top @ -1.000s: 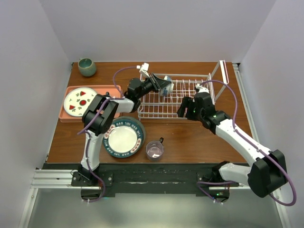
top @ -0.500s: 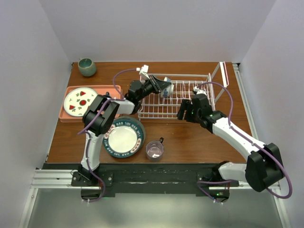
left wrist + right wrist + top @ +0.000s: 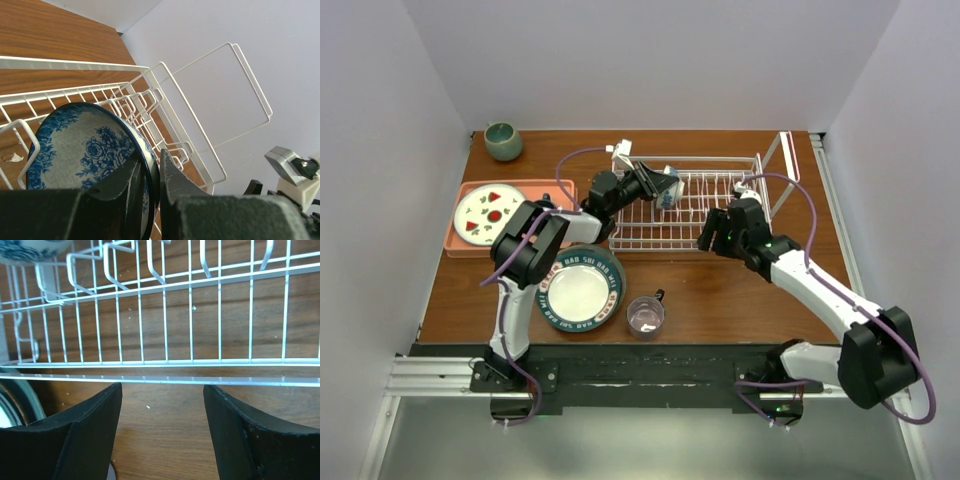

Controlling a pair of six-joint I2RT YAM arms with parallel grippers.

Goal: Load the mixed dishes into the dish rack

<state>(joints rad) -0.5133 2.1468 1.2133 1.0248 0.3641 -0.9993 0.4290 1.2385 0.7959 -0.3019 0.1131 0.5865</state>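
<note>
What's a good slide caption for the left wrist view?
Left gripper pinching the rim of a blue-and-white floral bowl at the white wire dish rack.

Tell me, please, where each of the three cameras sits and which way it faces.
Top external: above and behind the arms, looking down on the table; both arms show, bases at the bottom.
Left wrist: on the left arm, looking along the left gripper, shut on the blue-and-white bowl, across the dish rack to its tall end.
Right wrist: on the right arm, looking down past the right gripper, open, at the rack's near edge.
Shared: rack and bowl appear in all three views.
</note>
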